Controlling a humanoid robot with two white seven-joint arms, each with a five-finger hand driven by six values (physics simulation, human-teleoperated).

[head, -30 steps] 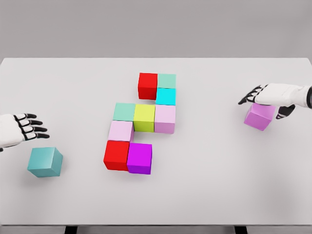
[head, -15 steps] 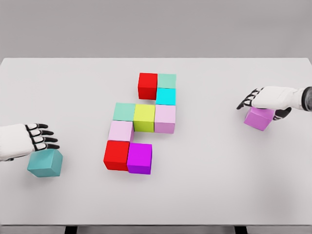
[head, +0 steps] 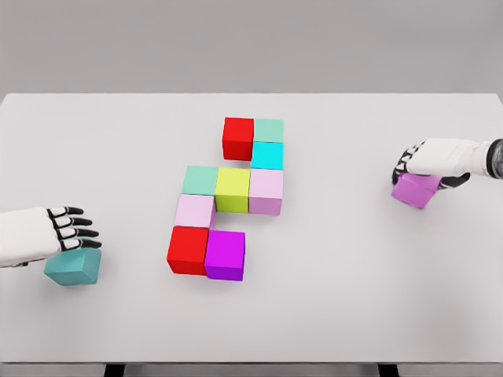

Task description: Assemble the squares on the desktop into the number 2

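The left hand [head: 69, 229] and right hand [head: 415, 157] have smooth white shells and black-and-white jointed fingers.

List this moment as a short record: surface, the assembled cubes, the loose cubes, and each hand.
surface: white table
assembled group: nine cubes touching at table centre, from red cube at the far end to magenta cube at the near end
loose cubes: teal cube near left; purple cube right
left hand: over the teal cube, fingers spread, no grasp visible
right hand: on top of the purple cube, fingers curled down over it, grasp not clear
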